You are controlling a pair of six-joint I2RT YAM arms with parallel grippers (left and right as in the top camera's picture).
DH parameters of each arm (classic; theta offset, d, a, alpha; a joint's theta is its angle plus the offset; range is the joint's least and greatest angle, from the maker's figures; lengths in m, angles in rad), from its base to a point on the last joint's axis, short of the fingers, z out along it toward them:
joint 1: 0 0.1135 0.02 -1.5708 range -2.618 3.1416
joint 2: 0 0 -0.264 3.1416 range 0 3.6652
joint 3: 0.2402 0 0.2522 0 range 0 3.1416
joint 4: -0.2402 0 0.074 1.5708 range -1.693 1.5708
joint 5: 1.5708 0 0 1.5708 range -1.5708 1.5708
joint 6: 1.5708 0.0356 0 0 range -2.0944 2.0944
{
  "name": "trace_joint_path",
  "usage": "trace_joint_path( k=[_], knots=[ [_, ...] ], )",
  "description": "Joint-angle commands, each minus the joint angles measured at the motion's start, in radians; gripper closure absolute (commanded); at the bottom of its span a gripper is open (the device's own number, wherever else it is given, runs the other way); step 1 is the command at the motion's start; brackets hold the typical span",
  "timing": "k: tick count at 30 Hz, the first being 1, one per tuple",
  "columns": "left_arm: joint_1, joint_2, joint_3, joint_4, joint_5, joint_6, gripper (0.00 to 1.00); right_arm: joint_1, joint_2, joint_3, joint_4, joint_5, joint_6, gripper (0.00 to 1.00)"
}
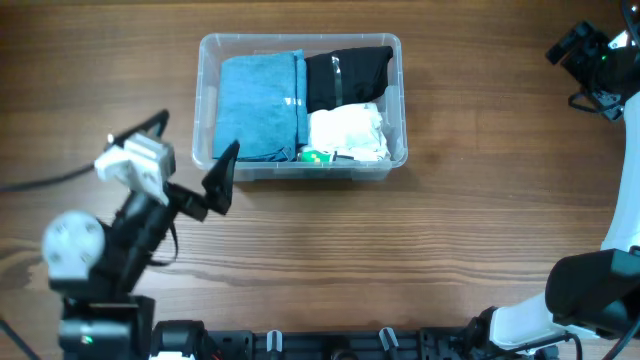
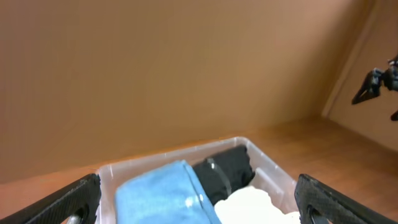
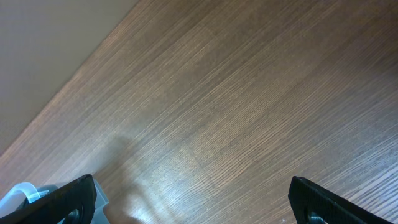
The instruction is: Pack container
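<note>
We find the container (image 1: 300, 39) just beyond the spread left claw (image 2: 198, 186); the right claw (image 3: 193, 186), spread too, is well apart.

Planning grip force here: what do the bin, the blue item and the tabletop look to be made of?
Container: clear, glossy plastic; contents show through its walls.
Blue folded cloth: soft matte fabric, perhaps towelling, judging by its fuzzy look.
Table: satin wood-grain surface; solid wood or laminate cannot be told.
</note>
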State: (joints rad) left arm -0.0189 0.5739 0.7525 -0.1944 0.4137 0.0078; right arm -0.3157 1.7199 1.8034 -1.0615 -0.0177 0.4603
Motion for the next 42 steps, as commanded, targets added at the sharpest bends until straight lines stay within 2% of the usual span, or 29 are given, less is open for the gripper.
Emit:
trace_joint_path(
  k=[1,7,11,13,20,26,35,42],
  knots=[
    [0.009,-0.139,-0.140,0.030,-0.076,-0.080,0.00,0.002,0.006,-0.004,0.003,0.016,0.011,0.00],
    [0.012,-0.279,-0.289,0.027,-0.130,-0.080,0.00,0.002,0.006,-0.004,0.003,0.016,0.012,0.00],
    [0.012,-0.370,-0.396,0.029,-0.271,-0.199,0.00,0.002,0.006,-0.004,0.003,0.016,0.011,0.00],
    [0.014,-0.403,-0.429,0.037,-0.299,-0.199,0.00,0.002,0.006,-0.004,0.003,0.017,0.012,0.00],
    [0.055,-0.512,-0.594,0.159,-0.300,-0.226,0.00,0.002,0.006,-0.004,0.003,0.016,0.012,0.00],
    [0.073,-0.572,-0.668,0.156,-0.300,-0.226,0.00,0.002,0.006,-0.004,0.003,0.016,0.012,0.00],
    [0.072,-0.571,-0.741,0.114,-0.304,-0.226,0.00,0.002,0.006,-0.005,0.003,0.017,0.012,0.00],
    [0.071,-0.571,-0.741,0.116,-0.304,-0.225,0.00,0.002,0.006,-0.005,0.003,0.016,0.012,0.00]
  ],
)
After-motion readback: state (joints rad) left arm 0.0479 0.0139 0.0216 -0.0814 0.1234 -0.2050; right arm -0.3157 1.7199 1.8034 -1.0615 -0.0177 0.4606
